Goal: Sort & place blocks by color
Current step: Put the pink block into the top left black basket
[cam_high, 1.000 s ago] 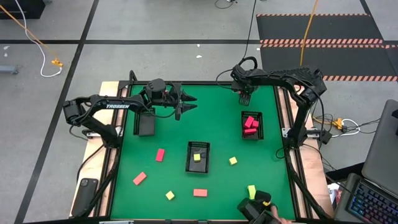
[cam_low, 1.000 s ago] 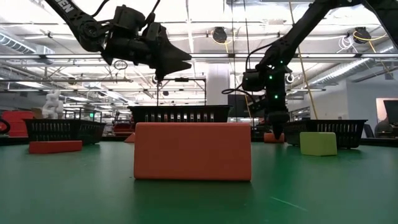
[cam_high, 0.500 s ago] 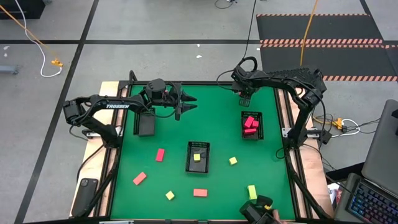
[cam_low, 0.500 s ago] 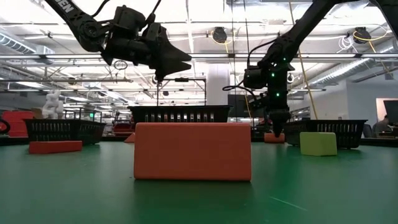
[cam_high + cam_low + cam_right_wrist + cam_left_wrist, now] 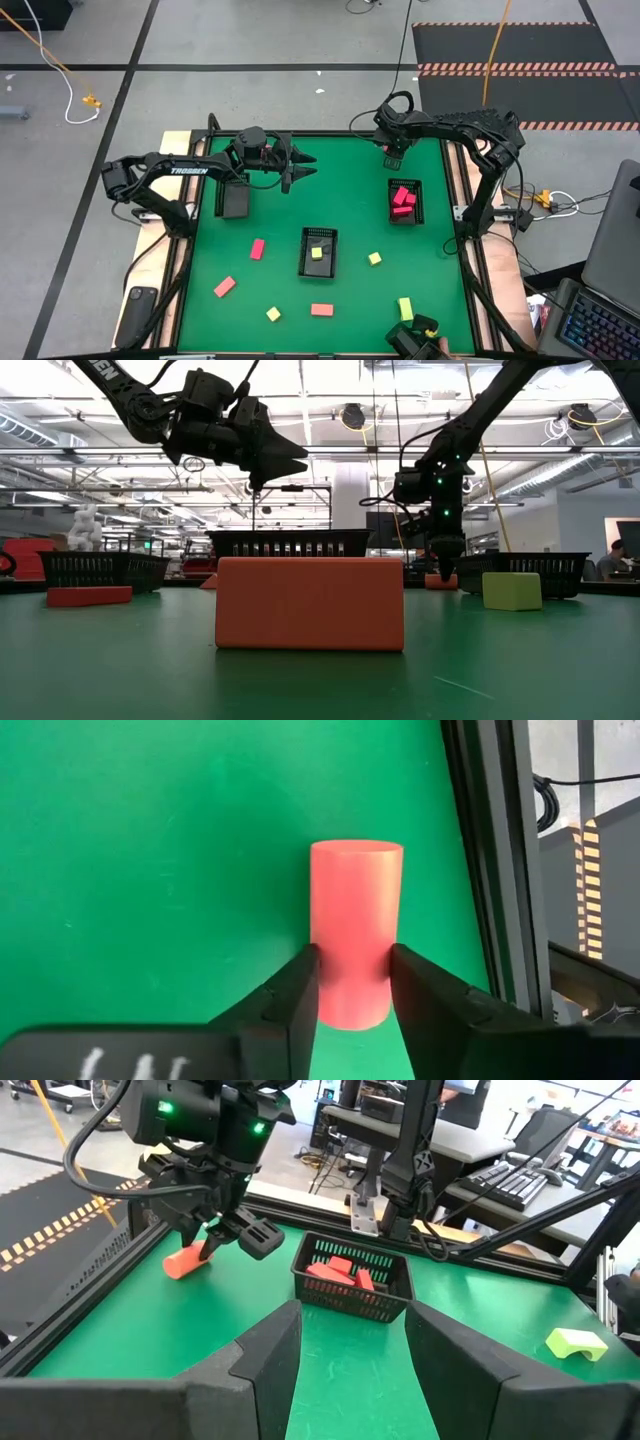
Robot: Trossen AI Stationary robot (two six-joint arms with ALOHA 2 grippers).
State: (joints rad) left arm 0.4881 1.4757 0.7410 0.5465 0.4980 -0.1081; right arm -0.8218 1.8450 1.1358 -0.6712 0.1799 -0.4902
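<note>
A salmon-orange cylinder lies on its side on the green table near the far right corner, also seen in the left wrist view. My right gripper points steeply down and is shut on it; in the high view the gripper covers it. My left gripper hangs open above the far left of the table, pointing level toward the right, with nothing between its fingers. Loose pink-red, salmon and yellow blocks lie flat on the table. My right gripper pinches the cylinder's round sides between its two fingers, near one end. The fingers come from above, pointing steeply down, and lie across the cylinder. The cylinder lies on its side on the table, its other end sticking out past the fingers.
Three black slotted trays stand on the table: one at the left, a middle one with a yellow block, and a right one with pink-red blocks. The table's raised black frame runs close beside the cylinder. A hand with a device shows at the near edge.
My right gripper has sunk a little and shifted slightly toward the near edge at the cylinder. The blocks and trays lie as before.
</note>
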